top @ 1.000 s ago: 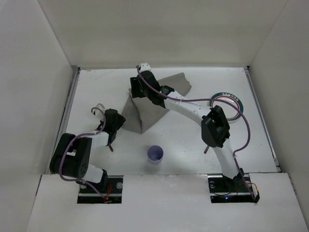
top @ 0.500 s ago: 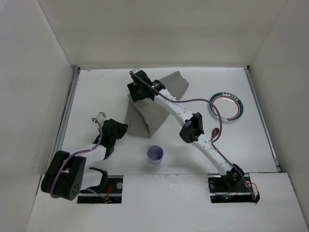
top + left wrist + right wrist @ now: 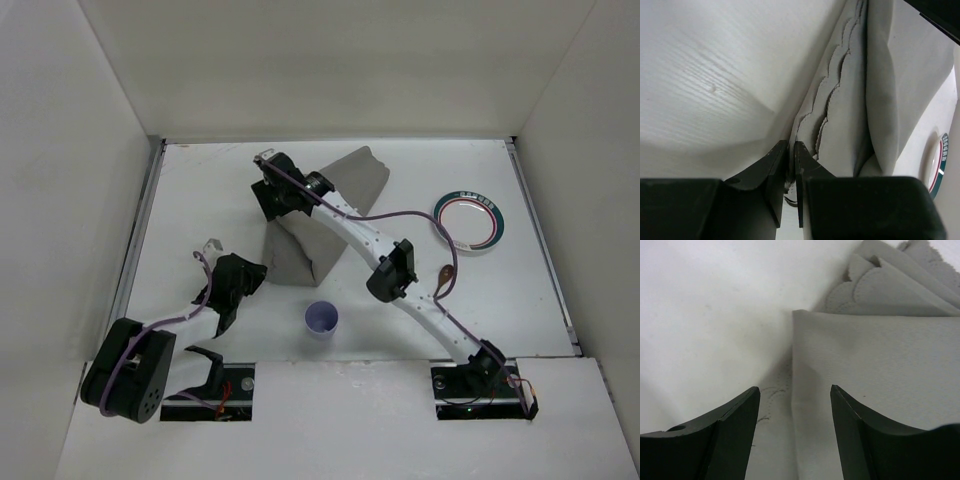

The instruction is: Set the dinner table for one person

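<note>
The white dinner table (image 3: 200, 185) carries a crumpled, folded grey placemat (image 3: 325, 210). My left gripper (image 3: 256, 273) sits at the mat's near-left corner. In the left wrist view the gripper (image 3: 791, 146) is shut on the mat's scalloped edge (image 3: 840, 115). My right gripper (image 3: 268, 196) reaches to the mat's far-left corner. In the right wrist view the gripper (image 3: 795, 392) is open and empty, its jaws standing over the mat's edge (image 3: 865, 370). A purple cup (image 3: 321, 318) stands near the front. A plate with a green and red rim (image 3: 470, 218) lies at the right.
A brown spoon (image 3: 445, 272) lies beside the right arm's forearm, between plate and cup. Metal rails (image 3: 140, 240) run along the table's side edges, with white walls around. The plate's rim also shows in the left wrist view (image 3: 936, 160).
My right gripper has come down at the mat's far-left corner. My left gripper has drawn toward the front with the mat's corner, and the mat's near-left part has shifted with it.
</note>
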Tool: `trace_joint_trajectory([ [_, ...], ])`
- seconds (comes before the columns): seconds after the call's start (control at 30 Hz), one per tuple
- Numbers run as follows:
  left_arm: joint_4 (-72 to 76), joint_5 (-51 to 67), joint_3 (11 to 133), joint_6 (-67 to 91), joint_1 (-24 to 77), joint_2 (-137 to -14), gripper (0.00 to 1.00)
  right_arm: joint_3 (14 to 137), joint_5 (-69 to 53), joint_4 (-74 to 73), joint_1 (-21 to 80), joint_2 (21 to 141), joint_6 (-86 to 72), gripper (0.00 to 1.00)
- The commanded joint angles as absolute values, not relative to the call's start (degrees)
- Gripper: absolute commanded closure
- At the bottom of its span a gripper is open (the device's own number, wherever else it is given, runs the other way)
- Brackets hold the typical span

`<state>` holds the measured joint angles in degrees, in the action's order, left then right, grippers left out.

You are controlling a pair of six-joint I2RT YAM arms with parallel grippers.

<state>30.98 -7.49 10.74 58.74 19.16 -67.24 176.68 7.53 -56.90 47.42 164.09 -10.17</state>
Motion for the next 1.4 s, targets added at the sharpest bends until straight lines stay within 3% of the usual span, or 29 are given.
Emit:
trace_joint_trajectory([
  [0.0, 31.20, -6.59, 9.14, 59.59, 18.50, -65.66, 0.90, 178.59, 9.05, -60.21, 48.29, 165.15, -10.46, 0.36],
  [0.47, 30.59, -7.03, 8.62, 59.33, 19.46, -64.52, 0.90, 178.59, 9.05, -60.21, 48.29, 165.15, -10.46, 0.36],
  [0.77, 25.85, -9.05, 5.54, 58.45, 21.66, -57.58, 0.92, 178.59, 9.05, -60.21, 48.29, 165.15, -10.46, 0.36],
  [0.8, 24.71, -9.84, 5.45, 58.27, 21.75, -56.70, 0.90, 181.03, 19.84, -63.95, 49.77, 163.49, -11.24, 0.45],
  [1.0, 18.73, -13.70, 8.25, 56.25, 21.40, -50.11, 0.58, 181.14, 21.79, -64.68, 50.75, 156.46, -11.95, 0.45],
  [1.07, 16.19, -15.37, 10.88, 55.55, 21.75, -47.82, 0.57, 181.14, 23.46, -65.13, 51.19, 152.95, -11.17, 0.47],
  [1.2, 15.64, -18.81, 17.82, 54.05, 22.45, -49.29, 0.58, 181.06, 26.80, -66.18, 51.90, 144.51, -9.93, 0.57],
  [1.3, 19.06, -19.33, 22.31, 53.35, 22.45, -55.61, 0.58, 179.74, 27.77, -67.50, 52.60, 138.97, -10.54, 0.80],
  [1.37, 22.92, -18.99, 24.77, 53.52, 21.84, -61.58, 0.59, 176.07, 29.26, -67.85, 53.65, 134.59, -10.64, 0.85],
])
